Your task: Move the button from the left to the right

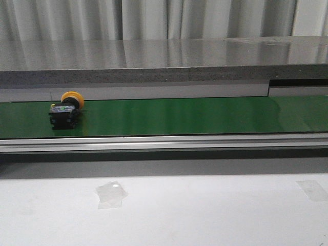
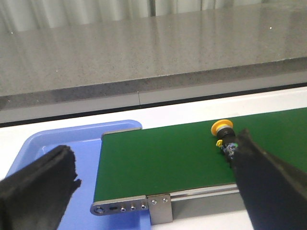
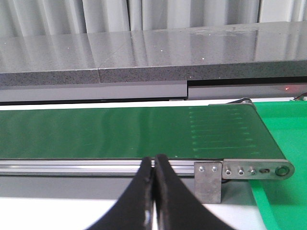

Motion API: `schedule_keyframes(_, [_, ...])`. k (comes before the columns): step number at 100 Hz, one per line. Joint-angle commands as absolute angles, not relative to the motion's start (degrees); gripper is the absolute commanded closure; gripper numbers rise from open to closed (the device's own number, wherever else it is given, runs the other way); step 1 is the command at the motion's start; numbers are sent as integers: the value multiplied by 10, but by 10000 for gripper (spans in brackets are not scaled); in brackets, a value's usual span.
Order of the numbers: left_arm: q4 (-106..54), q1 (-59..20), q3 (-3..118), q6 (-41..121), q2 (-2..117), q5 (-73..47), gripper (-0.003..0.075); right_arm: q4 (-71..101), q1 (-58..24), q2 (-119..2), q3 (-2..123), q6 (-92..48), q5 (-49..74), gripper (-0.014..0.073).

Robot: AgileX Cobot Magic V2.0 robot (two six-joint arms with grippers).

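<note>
Tape patch [image 1: 111, 195] lying on pale tabletop, lower centre of the front view. Beyond it, button [image 1: 65, 109] resting on its side at far left of green conveyor belt [image 1: 195, 117]. Probably light, rigid, slick-capped; best pinching the black blocky body. Left gripper [image 2: 153, 187] gaping wide, holding nothing; right gripper [image 3: 154, 191] pressed closed, also holding nothing.

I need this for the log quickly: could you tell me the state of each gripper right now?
Left gripper: open, holding nothing; the button lies on the belt.
Right gripper: closed, empty.
</note>
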State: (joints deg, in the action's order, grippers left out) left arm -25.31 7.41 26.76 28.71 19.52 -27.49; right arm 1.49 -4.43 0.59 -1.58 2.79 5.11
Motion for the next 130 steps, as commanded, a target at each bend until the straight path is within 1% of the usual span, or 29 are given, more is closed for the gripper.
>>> schedule_keyframes(1, [-269, 71, 276, 285, 198, -227, 119, 11, -45, 17, -7, 27, 3, 662])
schedule_keyframes(6, [-269, 71, 274, 285, 198, -227, 167, 11, -45, 17, -7, 27, 3, 662])
schedule_keyframes(13, [-269, 71, 273, 285, 198, -227, 269, 11, -45, 17, -7, 27, 3, 662])
schedule_keyframes(18, [-269, 71, 273, 285, 198, -227, 375, 11, -45, 17, -7, 27, 3, 662])
schedule_keyframes(20, [-269, 71, 273, 285, 198, -227, 404, 11, -45, 17, -7, 27, 3, 662])
schedule_keyframes(32, [-269, 71, 273, 285, 198, -227, 676, 11, -45, 17, -7, 27, 3, 662])
schedule_keyframes(36, [-269, 71, 273, 285, 198, -227, 743, 11, -45, 17, -7, 27, 3, 662])
schedule_keyframes(68, [-269, 71, 273, 285, 198, -227, 740, 11, -45, 17, -7, 27, 3, 662])
schedule_keyframes(90, [-269, 71, 273, 285, 198, -227, 740, 14, -45, 17, -5, 27, -89, 662])
schedule_keyframes(95, [-269, 71, 273, 285, 198, -227, 740, 20, -45, 17, 4, 27, -88, 662])
schedule_keyframes(111, [-269, 71, 273, 285, 198, -227, 740, 28, -45, -7, 64, 27, -12, 662])
schedule_keyframes(116, [-269, 71, 273, 285, 198, -227, 740, 29, -45, -25, 96, 27, 11, 662])
schedule_keyframes(130, [-269, 71, 273, 285, 198, -227, 740, 29, -45, -100, 195, 26, 125, 662])
